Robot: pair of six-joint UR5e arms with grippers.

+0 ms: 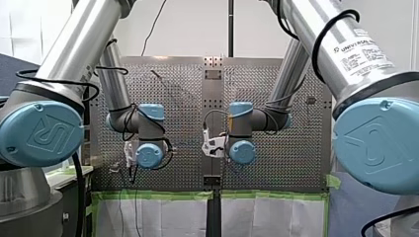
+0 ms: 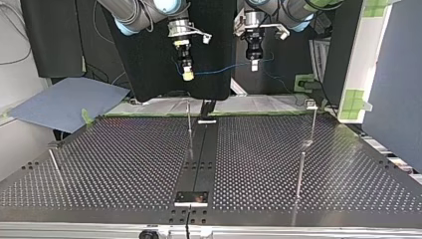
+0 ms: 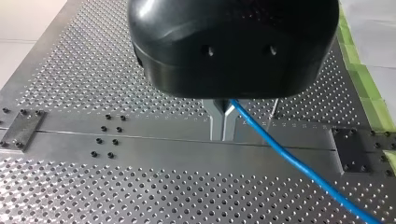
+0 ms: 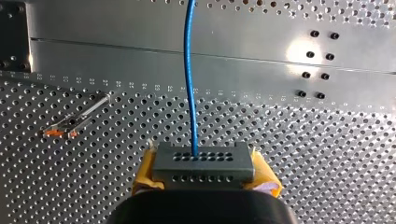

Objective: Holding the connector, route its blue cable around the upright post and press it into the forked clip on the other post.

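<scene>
Lowering should be done slowly, with slack avoided: the connector is clamped in the right claw, the blue cable is pinched by the left claw, both high above the upright post.

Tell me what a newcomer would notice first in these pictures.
The blue cable hangs in mid-air between my right gripper and my left gripper, above the perforated table. The right one's yellow pads clamp the grey connector, and the left one's metal jaws pinch the cable. Thin upright posts stand on the table below.
</scene>
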